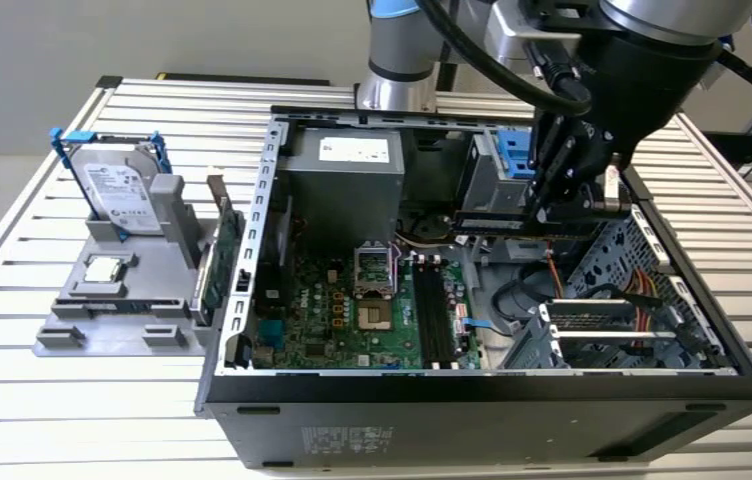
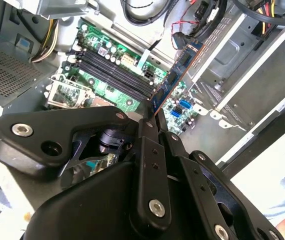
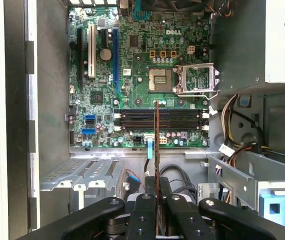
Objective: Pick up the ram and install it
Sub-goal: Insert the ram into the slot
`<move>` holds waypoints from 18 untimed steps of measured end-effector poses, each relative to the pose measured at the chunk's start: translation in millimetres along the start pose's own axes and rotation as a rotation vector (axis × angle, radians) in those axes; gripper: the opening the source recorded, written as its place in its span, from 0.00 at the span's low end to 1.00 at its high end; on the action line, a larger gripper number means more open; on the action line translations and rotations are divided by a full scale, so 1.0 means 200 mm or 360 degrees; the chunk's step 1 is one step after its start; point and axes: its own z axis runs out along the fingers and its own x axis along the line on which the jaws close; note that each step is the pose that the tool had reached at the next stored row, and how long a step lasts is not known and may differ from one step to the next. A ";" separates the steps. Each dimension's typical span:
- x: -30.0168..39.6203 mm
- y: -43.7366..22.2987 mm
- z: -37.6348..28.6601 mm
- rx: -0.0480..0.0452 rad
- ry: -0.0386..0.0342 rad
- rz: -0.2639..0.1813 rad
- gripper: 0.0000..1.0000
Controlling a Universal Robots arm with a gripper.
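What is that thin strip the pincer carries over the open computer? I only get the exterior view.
Observer: The ram. In the first wrist view it shows edge-on, clamped between the fingers of the pincer.
Operator: Is one fitted in there already?
Observer: No. That view shows four long black slots on the motherboard, all empty.
Operator: Has the strip any colour?
Observer: In the second wrist view its face looks bluish, with a copper-coloured edge.
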 end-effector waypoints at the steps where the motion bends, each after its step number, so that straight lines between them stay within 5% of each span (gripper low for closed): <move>1: 0.000 0.000 0.000 0.0000 0.0000 -0.0008 0.00; 18: 0.000 0.000 0.000 -0.0002 0.0007 -0.0207 0.00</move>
